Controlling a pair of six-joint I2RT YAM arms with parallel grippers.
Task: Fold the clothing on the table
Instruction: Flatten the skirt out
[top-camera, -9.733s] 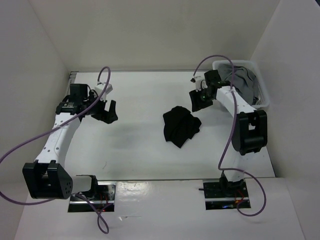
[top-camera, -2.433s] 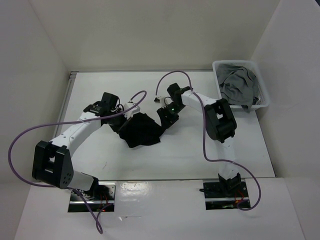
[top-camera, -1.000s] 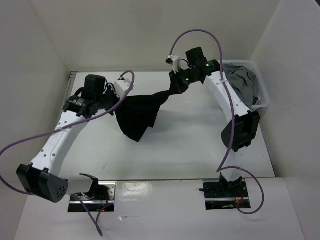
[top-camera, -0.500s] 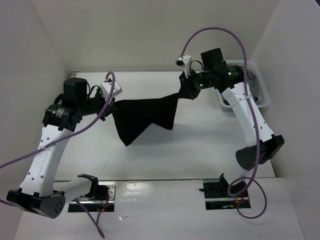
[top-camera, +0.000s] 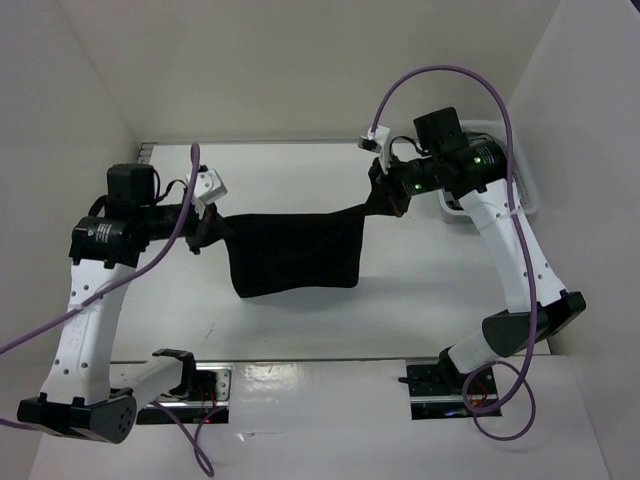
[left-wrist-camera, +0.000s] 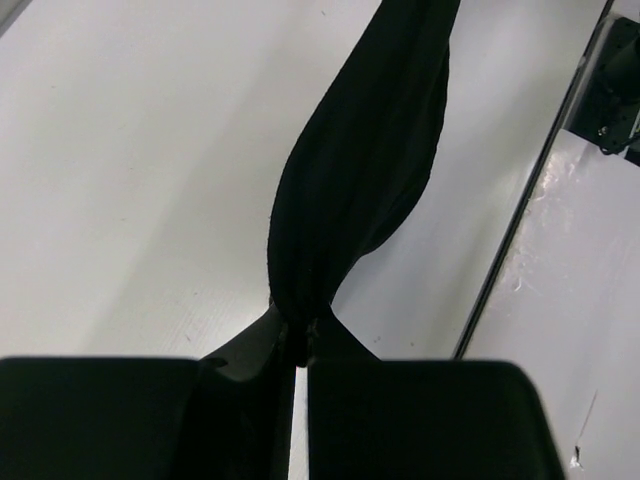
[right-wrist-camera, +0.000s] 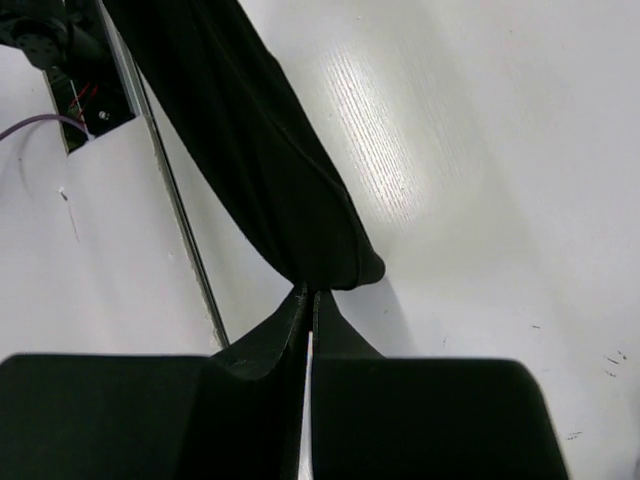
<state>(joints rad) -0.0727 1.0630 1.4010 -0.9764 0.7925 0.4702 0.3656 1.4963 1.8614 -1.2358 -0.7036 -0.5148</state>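
Left fingers (left-wrist-camera: 285, 350): closed on a bunched corner of the clothing (left-wrist-camera: 360, 170). The cloth is pinched right at the tips, and the wrist view shows no gap between them.
Left fingers, top view (top-camera: 205, 232): a dark shape at the cloth's left upper corner. The tips cannot be told from the black fabric there.
Right fingers (right-wrist-camera: 295, 325): closed on the opposite corner of the clothing (right-wrist-camera: 260, 150), with a small rounded fold of fabric bulging just beside the tips.
Right fingers, top view (top-camera: 380, 195): they merge with the dark cloth at its right upper corner, and their outline is hard to make out.
Clothing (top-camera: 295, 255): held between the two arms over the middle of the tabletop (top-camera: 420, 290). It hangs as a roughly rectangular black sheet with its top edge pulled fairly straight.
Lower hem: smooth at the left. Whether it touches the tabletop cannot be told.
Fabric detail: plain black. Seams and sleeves are not discernible in any view.
Wrist views: each shows only a narrow twisted band of cloth running off the top of the frame.
Rail (left-wrist-camera: 520, 230): a thin metal strip along the tabletop's near edge, partly cut off.
Basket (top-camera: 533, 205): far right, mostly hidden behind the right arm (top-camera: 510, 250). Only part of its white rim shows.
Cables (top-camera: 440, 72): purple loops over both arms, running out of the frame at the left.
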